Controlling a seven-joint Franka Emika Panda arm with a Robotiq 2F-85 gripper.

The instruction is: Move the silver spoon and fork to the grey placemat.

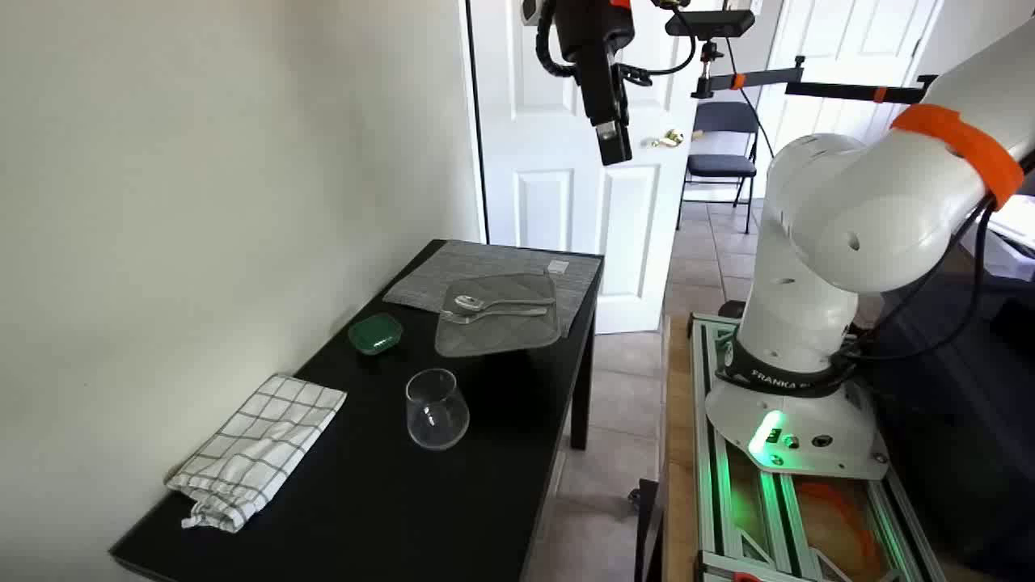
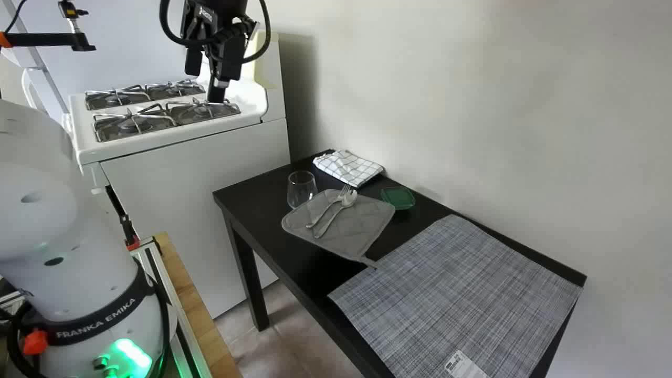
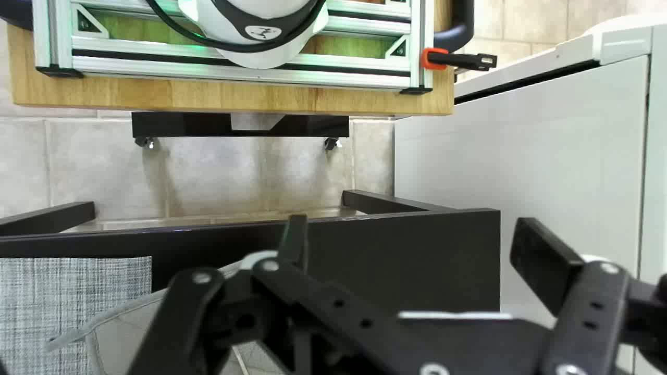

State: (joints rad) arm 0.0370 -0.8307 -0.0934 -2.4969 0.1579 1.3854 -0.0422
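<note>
Hovering with jaws wide apart, your gripper (image 3: 417, 247) is holding nothing; the spoon (image 2: 338, 211) and fork (image 2: 327, 209) are lying on the quilted pad (image 2: 363, 220), off the placemat (image 2: 462, 294). You're likely facing light, stiff, slippery metal, so try pinching mid-handle.

Light ok overall, diffuse. Wrist view: gripper (image 3: 419, 247) soft, out of focus nr lens; floor tile (image 3: 219, 172) beyond it crisper, w/ pale sheen & faint shadow streaks. In an exterior view, door (image 1: 590, 202) behind gripper v. bright. In an exterior view, stove (image 2: 210, 184) behind gripper also bright, top nearly blown out; soft shadow on wall (image 2: 472, 121) just beside it. Table (image 1: 348, 493), lower than gripper, near-black in both exterior views, surface detail mostly lost. Glass (image 1: 437, 412), lower too, shows tiny glints. Base light (image 1: 765, 432), well below gripper, glares green in both exterior views.
</note>
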